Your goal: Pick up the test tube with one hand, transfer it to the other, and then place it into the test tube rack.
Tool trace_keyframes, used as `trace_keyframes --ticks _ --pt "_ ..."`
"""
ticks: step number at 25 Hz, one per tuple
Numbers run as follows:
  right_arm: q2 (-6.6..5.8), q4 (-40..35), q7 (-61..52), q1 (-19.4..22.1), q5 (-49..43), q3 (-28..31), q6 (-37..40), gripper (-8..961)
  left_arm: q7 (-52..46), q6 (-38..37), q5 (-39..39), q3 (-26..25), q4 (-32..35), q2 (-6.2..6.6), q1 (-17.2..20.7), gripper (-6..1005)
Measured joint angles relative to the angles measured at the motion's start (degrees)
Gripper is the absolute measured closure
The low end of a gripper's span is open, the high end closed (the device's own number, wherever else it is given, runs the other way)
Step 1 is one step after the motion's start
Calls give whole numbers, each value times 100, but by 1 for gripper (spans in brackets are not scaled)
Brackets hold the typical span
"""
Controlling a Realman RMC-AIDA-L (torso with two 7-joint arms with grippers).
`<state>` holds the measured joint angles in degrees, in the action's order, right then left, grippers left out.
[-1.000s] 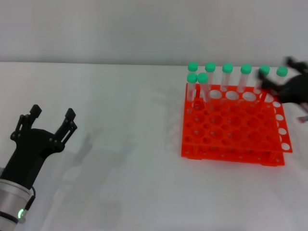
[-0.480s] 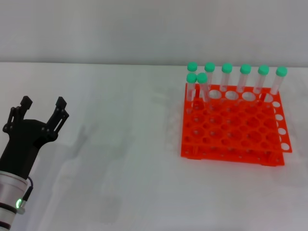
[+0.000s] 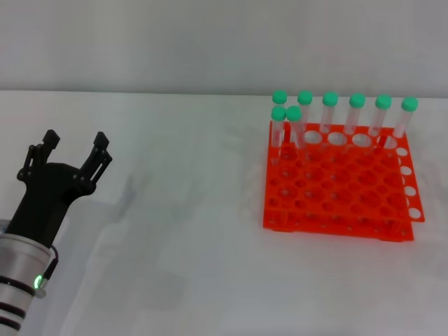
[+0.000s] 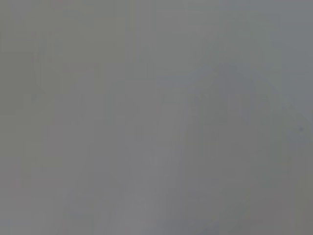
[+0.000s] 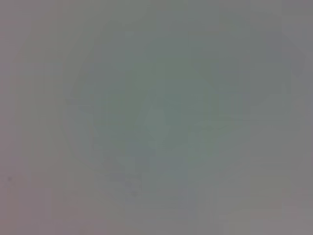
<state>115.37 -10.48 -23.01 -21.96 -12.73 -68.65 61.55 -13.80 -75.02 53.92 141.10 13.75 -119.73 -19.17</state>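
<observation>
The orange-red test tube rack stands on the white table at the right. Several clear test tubes with green caps stand upright in its far rows, the rightmost at the far right corner. My left gripper is open and empty at the left, far from the rack, above the table. My right gripper is out of the head view. Both wrist views show only a plain grey blur.
The white table runs from my left gripper to the rack. A pale wall rises behind the table's far edge.
My right gripper was at the rack's far right corner a second ago and has withdrawn out of view. My left gripper moved left and up, then further up and back right.
</observation>
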Motion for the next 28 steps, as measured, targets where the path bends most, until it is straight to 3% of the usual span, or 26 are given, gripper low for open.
trace_keyframes --ticks 15,28 --pt "-9 96 248 -31 -2 504 -6 112 0 323 340 -3 -28 3 -329 113" --pt "-27 64 317 -114 -2 542 -12 112 38 346 497 19 -49 -6 -439 113"
